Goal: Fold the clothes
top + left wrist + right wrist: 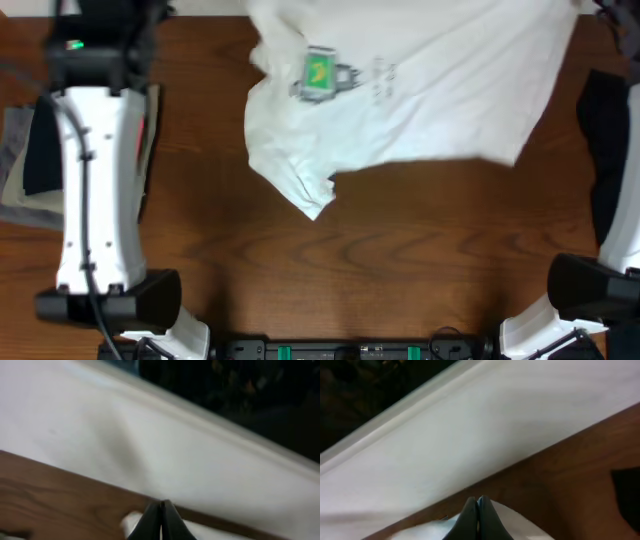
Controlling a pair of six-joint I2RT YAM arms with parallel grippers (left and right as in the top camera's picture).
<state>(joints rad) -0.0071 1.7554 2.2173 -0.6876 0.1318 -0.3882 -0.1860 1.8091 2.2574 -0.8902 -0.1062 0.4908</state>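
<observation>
Left gripper (161, 519): fingers pressed together, white cloth right at the tips, held between them. Right gripper (478, 516): same condition. The white T-shirt (400, 90) hangs wrinkled from both grippers over the wooden table (400, 260), spreading from centre toward 12 o'clock, with one sleeve pointing to 6. Stacked garments (18, 195) sit at 9 o'clock.

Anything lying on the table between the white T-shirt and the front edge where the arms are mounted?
No. In the overhead view that stretch is bare: only the brown wood of the table shows below the T-shirt.
</observation>
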